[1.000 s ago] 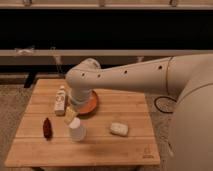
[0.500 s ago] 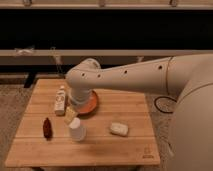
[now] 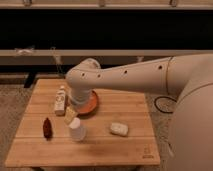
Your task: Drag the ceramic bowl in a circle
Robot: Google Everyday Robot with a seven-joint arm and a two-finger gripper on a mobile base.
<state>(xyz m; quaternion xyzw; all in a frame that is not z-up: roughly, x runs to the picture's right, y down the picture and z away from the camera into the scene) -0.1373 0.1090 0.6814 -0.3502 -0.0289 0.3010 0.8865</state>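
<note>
The ceramic bowl [image 3: 89,106] is a shallow orange-red bowl on the wooden table [image 3: 125,145], left of centre. My white arm reaches in from the right and covers most of it. The gripper [image 3: 75,104] hangs down at the bowl's left side, partly hidden behind the arm's wrist housing. Only the bowl's right and front rim shows.
A small white bottle [image 3: 60,100] stands just left of the bowl. A yellowish gripper finger shows in front of it. A white upturned cup [image 3: 76,130], a dark red object [image 3: 47,127] and a pale bar [image 3: 119,129] lie nearer the front.
</note>
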